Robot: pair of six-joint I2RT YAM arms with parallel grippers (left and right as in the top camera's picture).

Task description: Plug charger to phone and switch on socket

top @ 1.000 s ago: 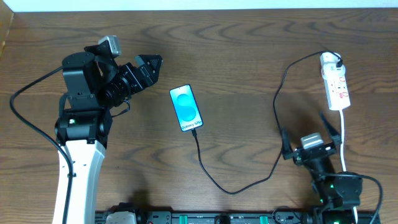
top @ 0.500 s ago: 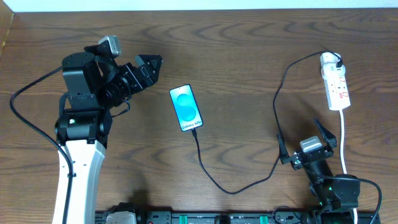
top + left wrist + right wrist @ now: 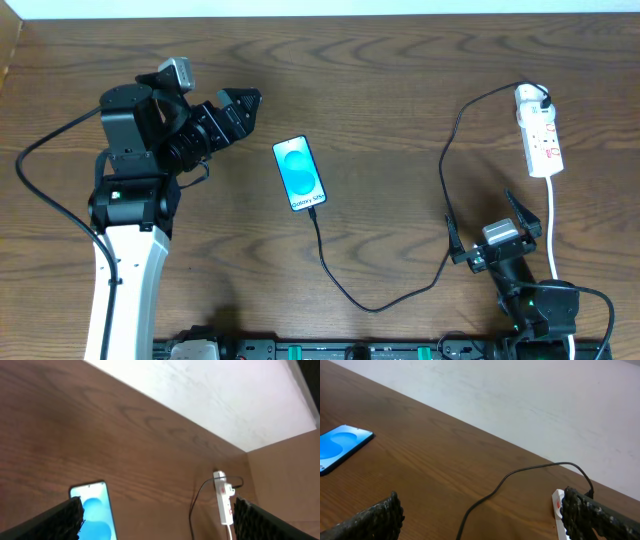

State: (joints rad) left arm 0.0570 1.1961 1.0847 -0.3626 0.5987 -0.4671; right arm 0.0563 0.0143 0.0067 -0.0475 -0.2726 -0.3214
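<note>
Right hand (image 3: pixel 483 212) stands wide open and empty near the front of the bench (image 3: pixel 400 70), with the charger (image 3: pixel 380 305) cable curving past just beside it. Beyond it lies the socket (image 3: pixel 540 135), the charger's black plug at its far end. Well apart, mid-bench, the phone (image 3: pixel 300 173) lies screen-up, the cable tip meeting its near edge. Left hand (image 3: pixel 240 100), open and empty, hovers near the phone.

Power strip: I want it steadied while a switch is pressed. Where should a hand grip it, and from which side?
Probably pinch the power strip across its narrow width near the end where the white cord leaves, coming straight down. It lies flat and slim, and the black plug occupies the far end.
</note>
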